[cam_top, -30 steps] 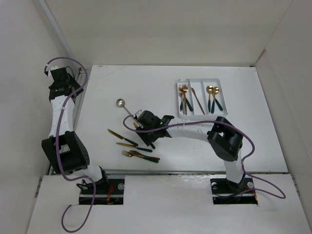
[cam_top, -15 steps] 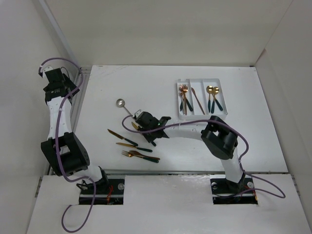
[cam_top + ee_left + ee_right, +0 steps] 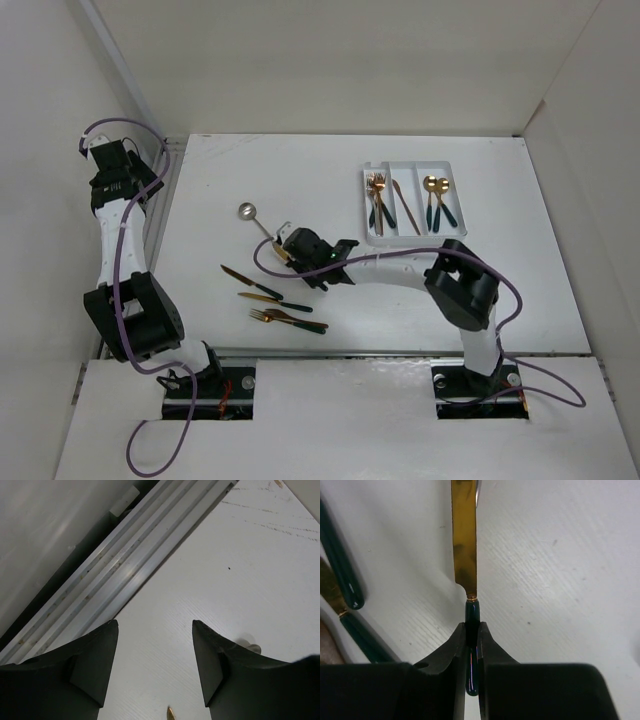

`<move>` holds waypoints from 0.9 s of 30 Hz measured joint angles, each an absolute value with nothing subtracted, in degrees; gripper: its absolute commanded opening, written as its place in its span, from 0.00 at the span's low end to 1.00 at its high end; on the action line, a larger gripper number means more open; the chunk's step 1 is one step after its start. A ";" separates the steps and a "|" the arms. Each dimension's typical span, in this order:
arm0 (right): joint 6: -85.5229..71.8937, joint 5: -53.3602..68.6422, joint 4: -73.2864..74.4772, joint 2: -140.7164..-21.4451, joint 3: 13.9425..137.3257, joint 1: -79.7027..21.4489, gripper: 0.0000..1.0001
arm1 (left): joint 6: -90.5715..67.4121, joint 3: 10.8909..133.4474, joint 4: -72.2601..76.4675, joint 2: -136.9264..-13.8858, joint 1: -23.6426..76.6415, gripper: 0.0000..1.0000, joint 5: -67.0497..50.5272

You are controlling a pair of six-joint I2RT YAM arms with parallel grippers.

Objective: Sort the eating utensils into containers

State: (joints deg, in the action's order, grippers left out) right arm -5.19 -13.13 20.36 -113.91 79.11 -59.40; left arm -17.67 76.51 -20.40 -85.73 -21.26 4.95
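Note:
A knife [image 3: 464,540] with a gold blade and dark green handle lies pointing away from my right gripper [image 3: 472,626], which is shut on the handle just behind the blade. From above, this gripper [image 3: 293,250] and the knife [image 3: 282,255] are left of the table's centre. Two more knives [image 3: 250,282] and a fork [image 3: 288,320] lie in front of it, and a silver spoon [image 3: 247,211] lies behind. The white tray [image 3: 408,165] holds forks [image 3: 377,195], one copper utensil and two spoons [image 3: 436,195]. My left gripper [image 3: 155,624] is open and empty at the table's far left edge [image 3: 120,180].
An aluminium rail [image 3: 125,565] runs along the table's left edge under the left gripper. Two dark green handles [image 3: 340,570] lie close to the left of the right gripper. White walls enclose the table on three sides.
The right gripper has shut on the knife handle and shifted slightly. The left arm swung a little to the left early on, then stayed still.

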 measured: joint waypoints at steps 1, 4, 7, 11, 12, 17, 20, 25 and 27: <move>-4.45 -13.41 20.49 -112.68 78.83 -59.33 0.00 | -17.67 76.51 -20.38 -85.65 -21.23 0.58 4.89; -2.70 -14.13 20.32 -108.27 78.74 -59.31 0.00 | -17.67 76.51 -20.40 -85.56 -21.21 0.58 4.84; -1.76 -14.26 19.84 -104.36 79.26 -58.89 0.00 | -17.65 76.51 -20.40 -85.56 -21.21 0.58 4.93; -2.02 -12.93 19.49 -101.93 81.19 -54.85 0.00 | -17.67 76.51 -20.43 -85.56 -21.21 0.57 3.84; -2.37 -12.14 19.35 -101.45 81.32 -52.31 0.00 | -17.69 76.51 -20.43 -85.56 -21.21 0.57 3.01; -3.84 -10.39 18.44 -99.77 81.34 -32.21 0.00 | -19.00 75.13 -19.00 -85.56 -21.21 0.55 -3.95; -5.02 -9.23 18.52 -99.90 81.28 -21.43 0.00 | -19.94 72.18 -17.96 -85.69 -20.56 0.55 -8.56; -6.48 -7.03 17.69 -102.13 81.28 -15.20 0.00 | -20.40 70.52 -17.78 -89.14 -11.18 0.55 -11.05; -6.50 -5.85 17.52 -104.49 81.32 -15.20 0.00 | -20.38 71.44 -17.89 -91.94 -6.00 0.55 -11.68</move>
State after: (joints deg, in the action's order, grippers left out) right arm -6.50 -5.85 17.52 -104.49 81.32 -15.20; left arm -20.38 71.44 -17.89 -91.94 -6.00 -11.68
